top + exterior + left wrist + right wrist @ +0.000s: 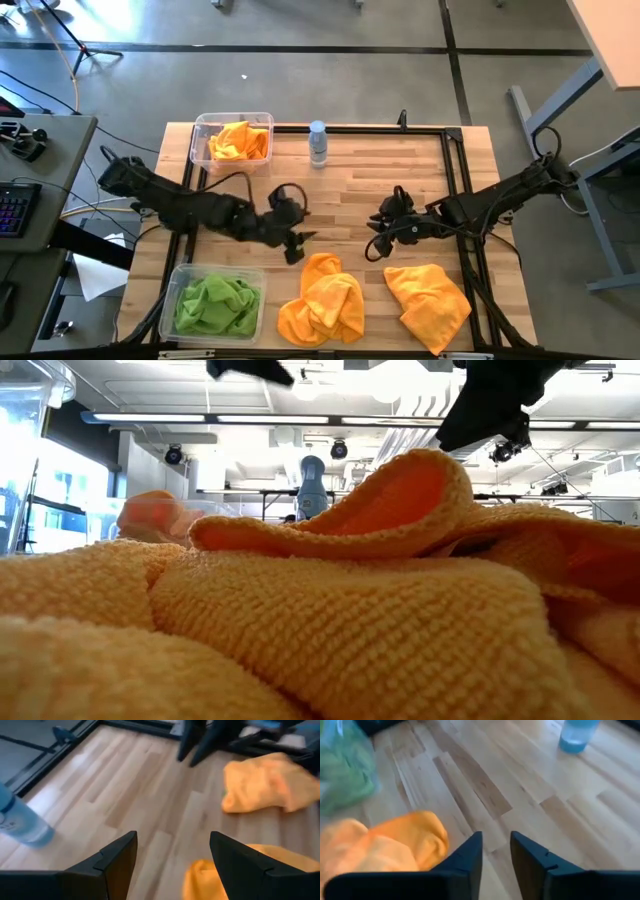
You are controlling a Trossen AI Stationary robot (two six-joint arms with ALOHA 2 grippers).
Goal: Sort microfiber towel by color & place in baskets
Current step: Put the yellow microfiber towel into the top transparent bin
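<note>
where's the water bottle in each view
High view: water bottle stands at the table's far edge, beside the basket holding an orange towel.
Low view: blurred blue shape behind the orange towel fold.
Left wrist view: at the left edge.
Right wrist view: top right.
Shared landmark: the bottle itself.

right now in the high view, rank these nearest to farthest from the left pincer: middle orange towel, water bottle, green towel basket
From the left pincer:
1. Middle orange towel, just beyond it toward the table's front edge.
2. Water bottle, at the table's far edge.
3. Basket of green towels, at the front left corner, slightly farther than the bottle.
</note>
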